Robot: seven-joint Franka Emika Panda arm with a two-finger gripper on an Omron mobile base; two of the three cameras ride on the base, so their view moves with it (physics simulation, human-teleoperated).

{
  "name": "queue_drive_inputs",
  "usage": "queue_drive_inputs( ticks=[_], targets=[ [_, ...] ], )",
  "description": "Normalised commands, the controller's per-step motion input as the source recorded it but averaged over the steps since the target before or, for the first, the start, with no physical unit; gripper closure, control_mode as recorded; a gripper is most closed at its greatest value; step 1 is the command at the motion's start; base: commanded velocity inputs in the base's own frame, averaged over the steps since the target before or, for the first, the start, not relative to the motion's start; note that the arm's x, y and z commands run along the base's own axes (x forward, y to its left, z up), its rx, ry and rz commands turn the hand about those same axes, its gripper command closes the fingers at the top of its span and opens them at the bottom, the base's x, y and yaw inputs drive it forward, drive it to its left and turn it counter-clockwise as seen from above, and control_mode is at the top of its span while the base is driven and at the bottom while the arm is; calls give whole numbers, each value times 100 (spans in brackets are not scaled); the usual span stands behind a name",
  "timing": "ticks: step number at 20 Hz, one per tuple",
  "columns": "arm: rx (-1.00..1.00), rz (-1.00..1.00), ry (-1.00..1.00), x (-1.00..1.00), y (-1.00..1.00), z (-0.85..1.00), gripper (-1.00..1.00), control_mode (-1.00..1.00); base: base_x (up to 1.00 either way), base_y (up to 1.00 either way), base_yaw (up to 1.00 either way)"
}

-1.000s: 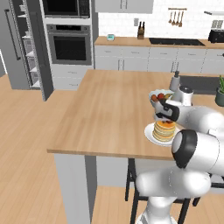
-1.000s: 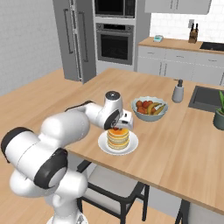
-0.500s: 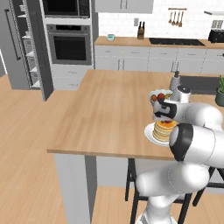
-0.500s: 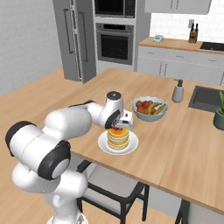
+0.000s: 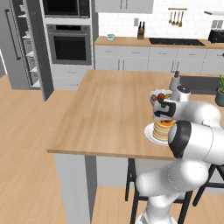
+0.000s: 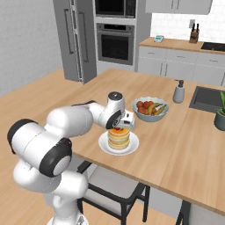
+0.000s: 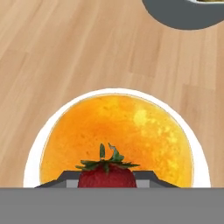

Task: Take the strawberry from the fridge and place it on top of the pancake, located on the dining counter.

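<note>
Holding the strawberry (image 7: 106, 176) tight, my gripper (image 6: 126, 122) hangs right over the pancake (image 7: 116, 135). Just beside it sits a fruit bowl (image 6: 150, 110) on the wooden surface (image 5: 105, 113).

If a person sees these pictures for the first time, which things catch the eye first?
The small red strawberry with green leaves, held between the gripper fingertips just above the round golden pancake stack with orange topping. The stack sits on a round white plate on the light wooden dining counter, beside a grey bowl of mixed fruit.
</note>
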Motion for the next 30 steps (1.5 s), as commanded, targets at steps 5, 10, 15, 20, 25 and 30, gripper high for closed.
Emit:
queue_drive_inputs(
  ticks=[5,10,15,20,25,30],
  targets=[
    [0,0,0,-10,-3,-26,-100,-100,0,0,0],
    [0,0,0,-12,-6,-24,-100,-100,0,0,0],
    [0,0,0,-4,0,-19,-100,-100,0,0,0],
    [0,0,0,-24,0,-1,-100,-100,0,0,0],
    [0,0,0,-23,0,0,-100,-100,0,0,0],
    [0,0,-4,-21,0,10,-100,-100,0,0,0]
  ],
)
